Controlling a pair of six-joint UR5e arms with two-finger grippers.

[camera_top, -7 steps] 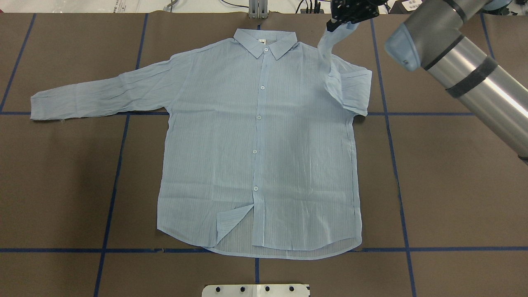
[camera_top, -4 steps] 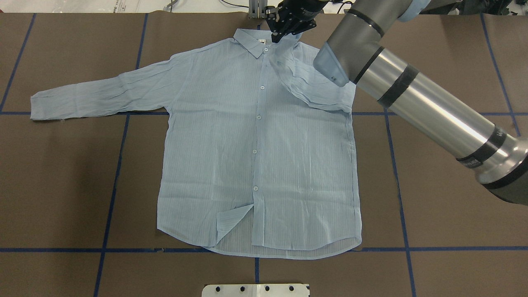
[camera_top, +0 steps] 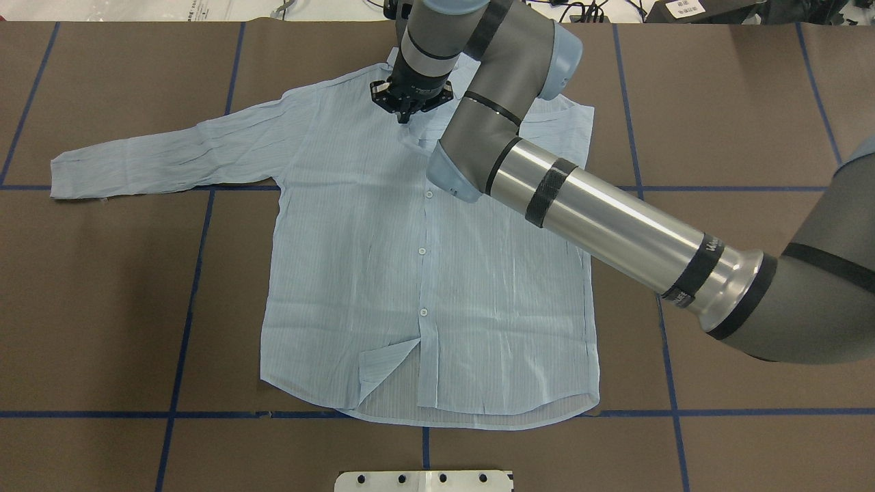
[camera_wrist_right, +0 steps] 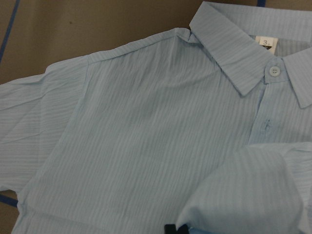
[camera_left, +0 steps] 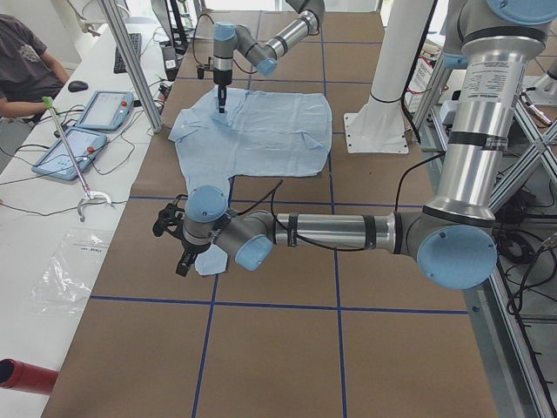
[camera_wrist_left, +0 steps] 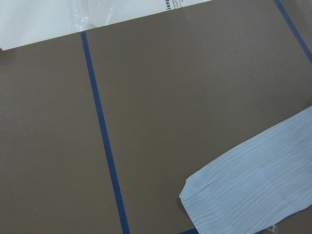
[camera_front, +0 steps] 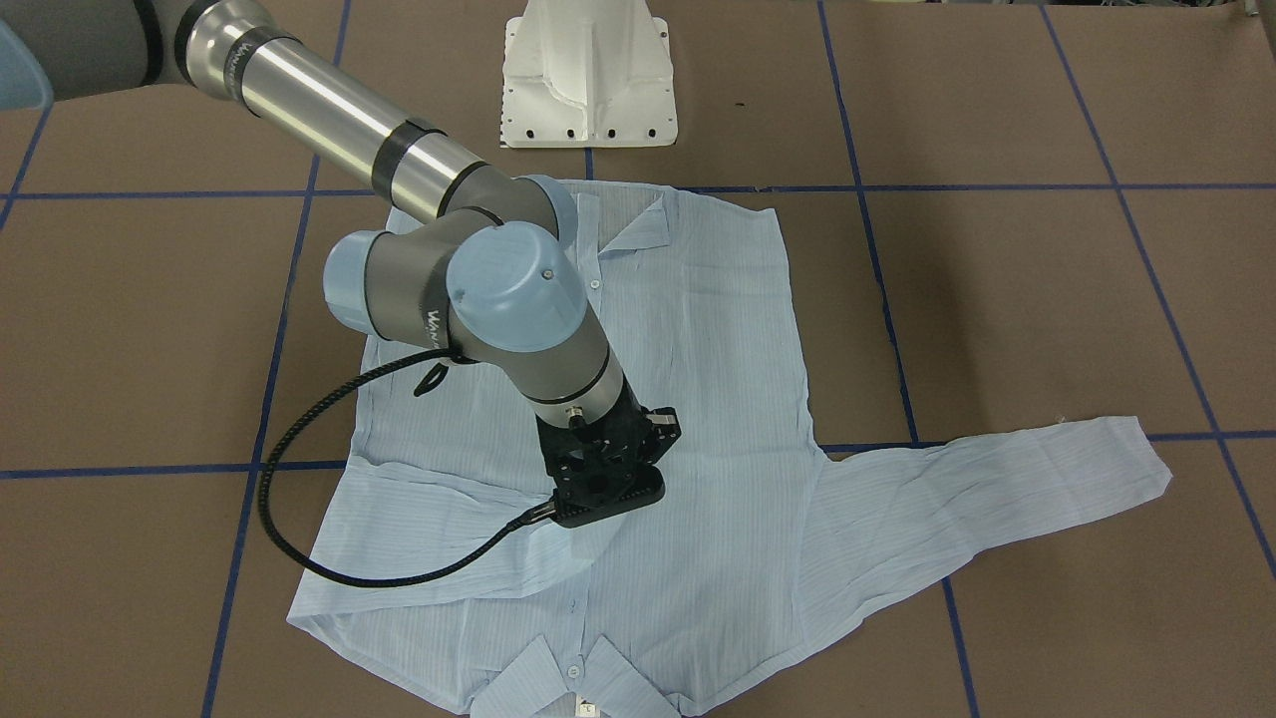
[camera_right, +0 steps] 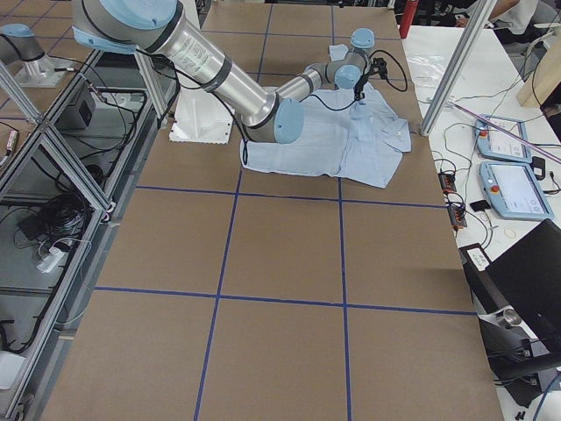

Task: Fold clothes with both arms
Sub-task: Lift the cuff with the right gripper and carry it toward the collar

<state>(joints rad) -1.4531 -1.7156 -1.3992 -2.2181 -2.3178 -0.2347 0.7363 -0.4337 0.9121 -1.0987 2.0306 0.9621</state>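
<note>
The pale-blue striped shirt point(camera_top: 424, 273) lies face up and buttoned on the brown table, collar at the far edge. My right arm reaches across its chest. The right gripper point(camera_top: 408, 116) points down just left of the button line below the collar, shut on the right sleeve's cuff point(camera_wrist_right: 243, 195). That sleeve point(camera_front: 439, 519) is folded inward over the chest. The left sleeve point(camera_top: 157, 154) lies stretched out flat. Only the exterior left view shows my left gripper point(camera_left: 177, 242), low beside that sleeve's cuff point(camera_wrist_left: 253, 195); I cannot tell whether it is open or shut.
The white pedestal base point(camera_front: 588, 80) stands at the robot's edge of the table. Blue tape lines point(camera_top: 184, 328) grid the brown surface. A black cable point(camera_front: 289, 519) loops off the right wrist over the shirt's side. A person point(camera_left: 22, 70) and tablets point(camera_left: 87, 113) are at a side bench.
The right gripper has carried the right sleeve leftward, from beyond the right shoulder past the collar to left of the button line, and come lower. The sleeve now lies folded over the chest.
</note>
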